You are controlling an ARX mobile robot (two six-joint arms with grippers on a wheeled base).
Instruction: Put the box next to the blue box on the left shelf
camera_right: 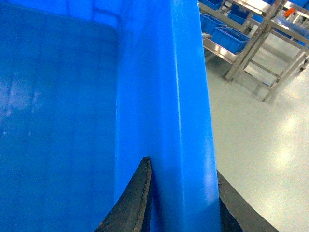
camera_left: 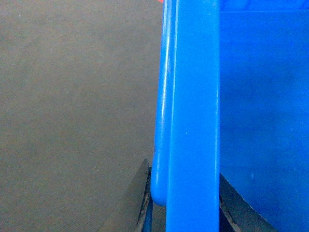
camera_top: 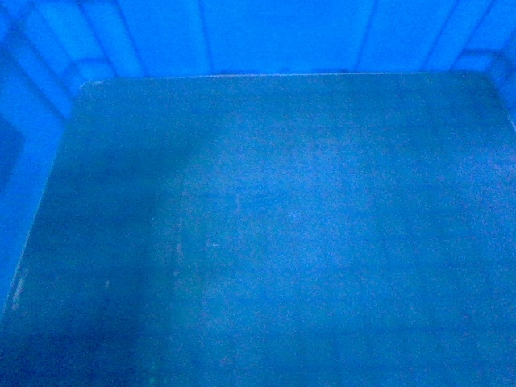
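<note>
Big, stiff, empty box [camera_top: 266, 234]: likely light but bulky, smooth. Left fingers [camera_left: 183, 203] and right fingers [camera_right: 181, 203] clamped on opposite rims; good holds.

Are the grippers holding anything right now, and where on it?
Yes, both hold the blue crate by its rim: the left gripper straddles the left rim, the right gripper the right rim, one finger on each side.

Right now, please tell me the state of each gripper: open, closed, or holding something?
Left gripper: closed on the rim of the box.
Right gripper: closed on the opposite rim of the same box.
</note>
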